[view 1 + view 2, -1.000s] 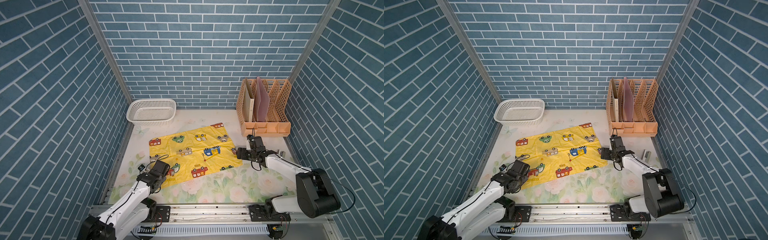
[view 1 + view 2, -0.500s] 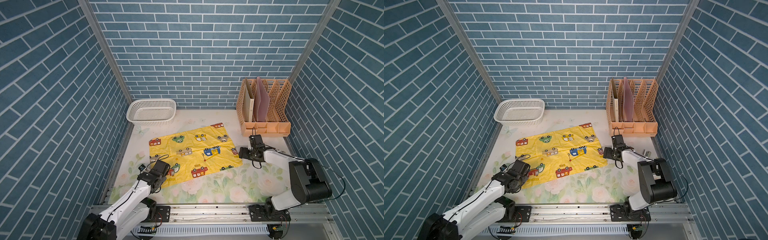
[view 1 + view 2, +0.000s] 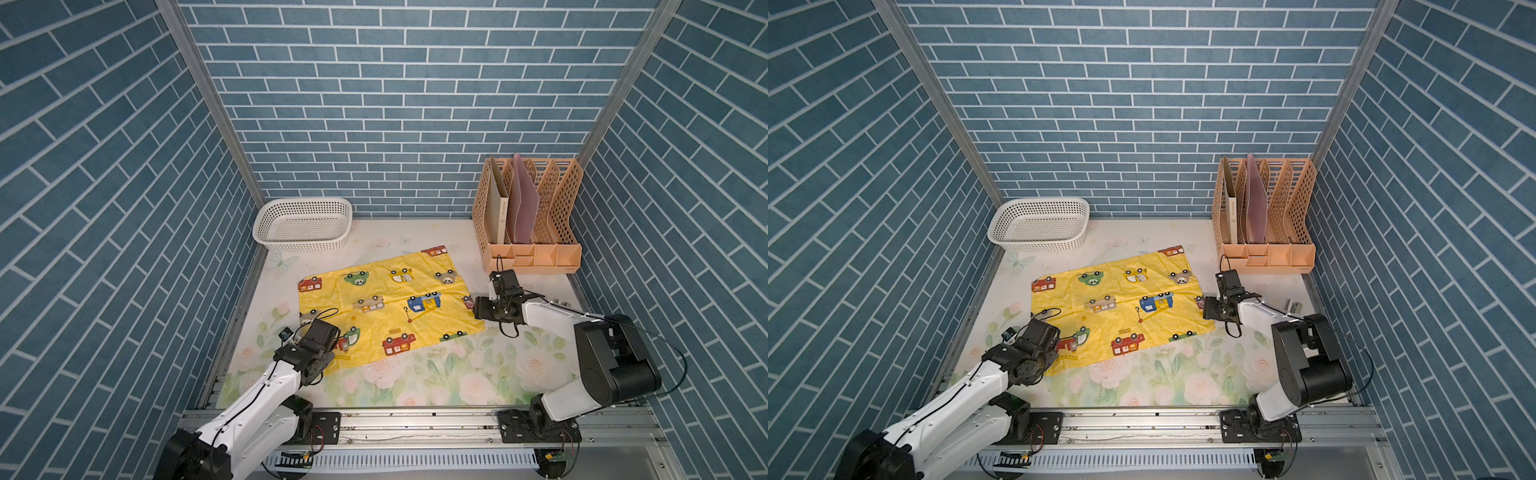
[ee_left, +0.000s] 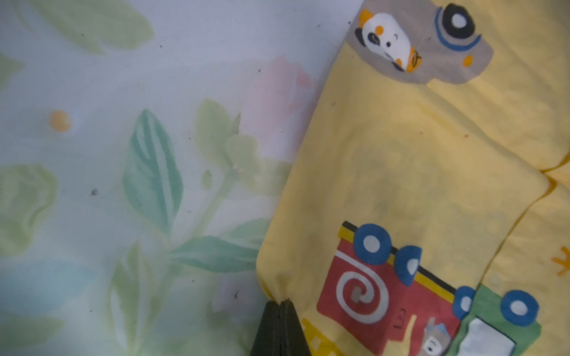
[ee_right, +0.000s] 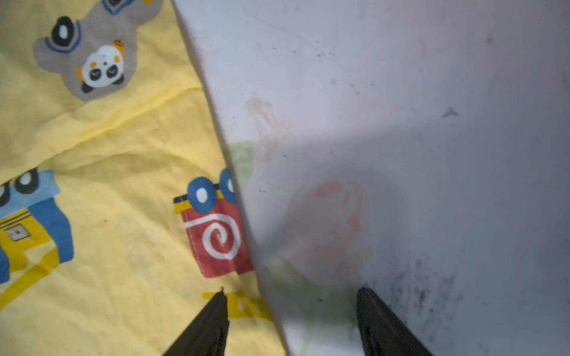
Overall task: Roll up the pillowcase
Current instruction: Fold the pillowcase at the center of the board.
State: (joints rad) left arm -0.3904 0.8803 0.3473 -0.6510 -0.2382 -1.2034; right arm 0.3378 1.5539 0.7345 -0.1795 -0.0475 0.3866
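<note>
Walls (image 3: 399, 104) papered in blue-grey brick with pale mortar lines close this booth in on three sides. Bare metal posts (image 3: 216, 108) run up the two back corners. The table top (image 3: 436, 374) wears a pale cover printed with pink roses and green leaves. A white perforated basket (image 3: 303, 245) sits in the far left corner. A peach file rack (image 3: 561, 195) holding a few folders (image 3: 525, 195) stands far right. A metal rail (image 3: 415, 419) edges the front. The light is soft and even.
</note>
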